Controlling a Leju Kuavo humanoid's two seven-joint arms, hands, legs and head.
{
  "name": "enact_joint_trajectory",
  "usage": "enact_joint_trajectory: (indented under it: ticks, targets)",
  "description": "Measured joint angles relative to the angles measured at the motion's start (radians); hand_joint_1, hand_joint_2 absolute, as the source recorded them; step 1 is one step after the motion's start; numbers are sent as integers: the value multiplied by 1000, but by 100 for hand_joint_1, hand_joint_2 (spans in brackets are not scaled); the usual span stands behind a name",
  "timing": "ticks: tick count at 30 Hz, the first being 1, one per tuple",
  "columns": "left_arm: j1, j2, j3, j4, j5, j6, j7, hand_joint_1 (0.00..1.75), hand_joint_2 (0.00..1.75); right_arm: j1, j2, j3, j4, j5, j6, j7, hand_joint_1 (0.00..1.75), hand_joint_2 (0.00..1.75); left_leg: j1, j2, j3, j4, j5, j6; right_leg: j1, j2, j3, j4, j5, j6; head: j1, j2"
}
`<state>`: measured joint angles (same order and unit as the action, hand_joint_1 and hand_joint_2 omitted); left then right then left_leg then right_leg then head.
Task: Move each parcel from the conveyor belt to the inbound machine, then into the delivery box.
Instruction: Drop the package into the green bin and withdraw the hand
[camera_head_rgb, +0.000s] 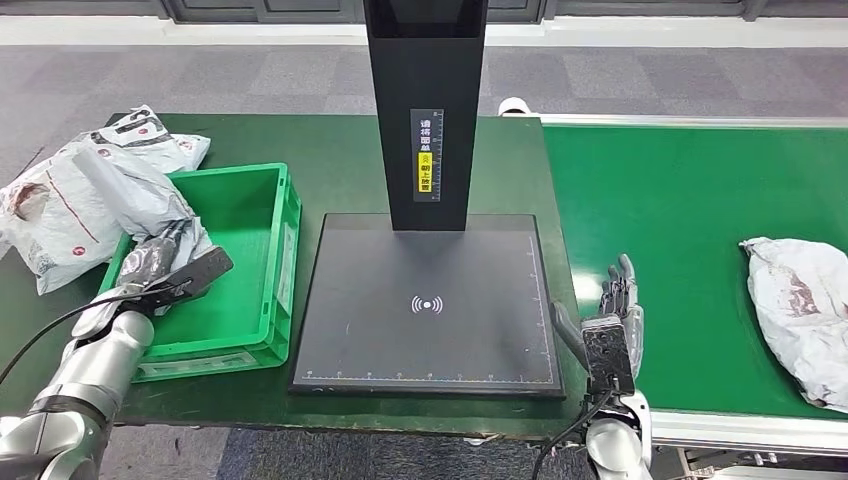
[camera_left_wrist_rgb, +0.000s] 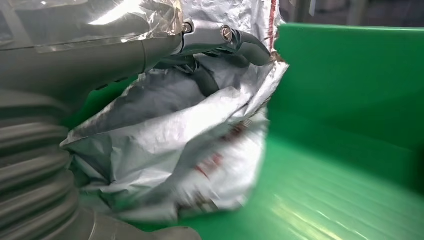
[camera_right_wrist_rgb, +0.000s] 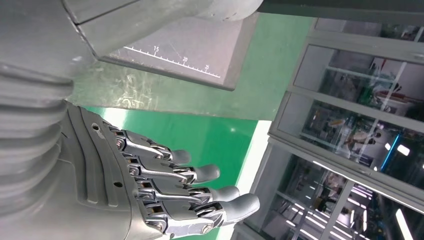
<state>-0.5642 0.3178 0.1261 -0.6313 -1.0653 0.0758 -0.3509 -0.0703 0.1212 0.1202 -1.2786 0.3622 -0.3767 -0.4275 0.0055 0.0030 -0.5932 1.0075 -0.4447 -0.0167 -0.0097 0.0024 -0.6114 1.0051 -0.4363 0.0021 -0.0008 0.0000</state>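
Left hand (camera_head_rgb: 160, 262): fingers clamped on a grey parcel (camera_head_rgb: 140, 195), holding it over the left wall of the green box (camera_head_rgb: 262, 330).
Right hand (camera_head_rgb: 618, 305): fingers straight and apart, holding nothing, at the near edge of the conveyor belt (camera_head_rgb: 660, 200).
Scanner plate (camera_head_rgb: 430, 305): bare, between box and belt.
Second parcel (camera_head_rgb: 800, 310): lying on the belt, far right.
Other parcels (camera_head_rgb: 50, 215): piled on the worktop (camera_head_rgb: 340, 150) left of the box.

held parcel (camera_head_rgb: 150, 205) crumpled grey, over green delivery box (camera_head_rgb: 255, 300) | second parcel (camera_head_rgb: 800, 305) on conveyor belt (camera_head_rgb: 680, 200) (white)
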Motion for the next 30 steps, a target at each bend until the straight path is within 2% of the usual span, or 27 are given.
enact_joint_trajectory:
  ticks: [8, 22, 24, 27, 30]
  targets:
    - [2, -2, -33, -5, 45, -10, -5, 0, 175, 0, -1, -1, 0, 0, 9, 0, 0, 175, 0, 0, 0, 0, 0, 0, 0, 0, 1, 0, 0, 0, 0, 0]
    - [3, -2, -41, -10, 50, -4, 2, 0, 175, 0, -2, -1, 0, -1, 12, 0, 0, 175, 0, 0, 0, 0, 0, 0, 0, 0, 1, 0, 0, 0, 0, 0]
    - [3, -2, -41, -11, 51, 32, 37, 0, 175, 0, -2, -1, 0, 0, 13, 0, 0, 175, 0, 0, 0, 0, 0, 0, 0, 0, 1, 0, 0, 0, 0, 0]
    - [3, -9, -36, -17, 79, 159, 110, 0, 175, 0, -2, -1, 0, 1, 14, -1, 0, 175, 0, 0, 1, 0, 0, 0, 0, 0, 1, 0, 0, 0, 0, 0]
    - [3, -38, -7, -53, 216, 312, 67, 0, 175, -3, -1, -1, 0, 2, 2, 1, 0, 175, 0, -2, 1, 0, 0, 0, 0, -2, 1, 0, 0, 0, 0, 0]
